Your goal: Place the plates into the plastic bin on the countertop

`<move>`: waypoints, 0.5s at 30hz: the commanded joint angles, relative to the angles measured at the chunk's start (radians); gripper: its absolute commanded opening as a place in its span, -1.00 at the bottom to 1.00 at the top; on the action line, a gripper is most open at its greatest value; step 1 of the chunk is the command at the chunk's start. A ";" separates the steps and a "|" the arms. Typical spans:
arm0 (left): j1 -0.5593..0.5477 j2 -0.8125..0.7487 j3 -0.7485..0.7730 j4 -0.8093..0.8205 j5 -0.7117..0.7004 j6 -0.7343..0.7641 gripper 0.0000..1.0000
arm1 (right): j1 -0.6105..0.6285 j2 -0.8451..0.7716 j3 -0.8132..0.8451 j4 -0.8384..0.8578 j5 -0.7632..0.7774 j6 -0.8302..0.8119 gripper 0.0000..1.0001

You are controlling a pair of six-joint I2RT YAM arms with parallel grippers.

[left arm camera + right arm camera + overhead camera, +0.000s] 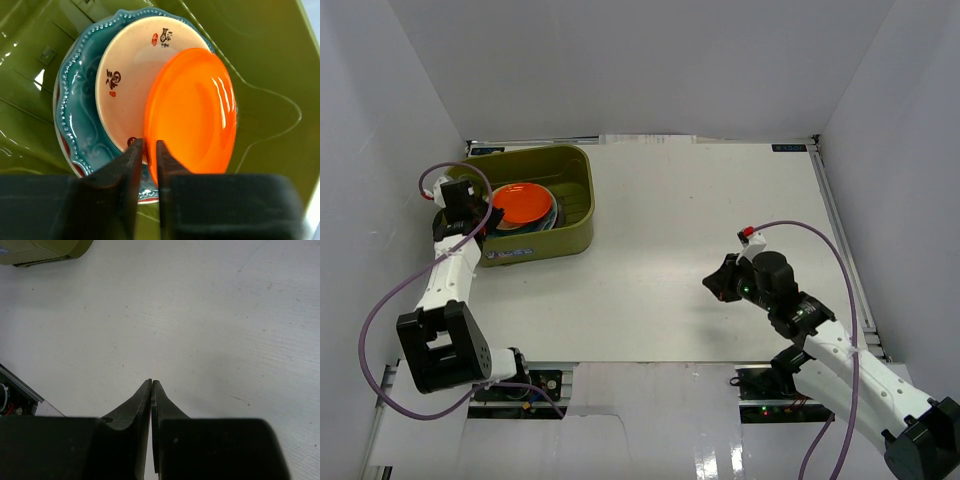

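The olive-green plastic bin (575, 205) stands at the far left of the white countertop (700, 230). Inside it lies a stack of plates: a scalloped teal plate (80, 115) with a cream-gold plate (130, 65) on top. My left gripper (149, 150) is opening around the rim of the glossy orange-red plate (192, 110) and lets it go tilted on the stack; it also shows in the top view (523, 203). My right gripper (151, 384) is shut and empty, low over bare countertop at the right (725, 280).
White walls enclose the countertop on the left, back and right. A corner of the bin (45, 250) shows at the top left of the right wrist view. A purple cable (820, 240) loops over the right arm.
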 commanded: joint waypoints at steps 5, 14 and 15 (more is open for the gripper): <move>0.003 -0.052 0.057 0.011 0.023 0.022 0.62 | -0.004 0.011 0.082 0.011 0.015 -0.024 -0.82; 0.000 -0.241 0.112 0.010 0.228 0.054 0.96 | -0.002 0.020 0.220 -0.042 0.102 -0.070 -0.35; -0.003 -0.261 0.113 0.019 0.268 0.054 0.96 | -0.002 0.019 0.237 -0.049 0.116 -0.079 -0.22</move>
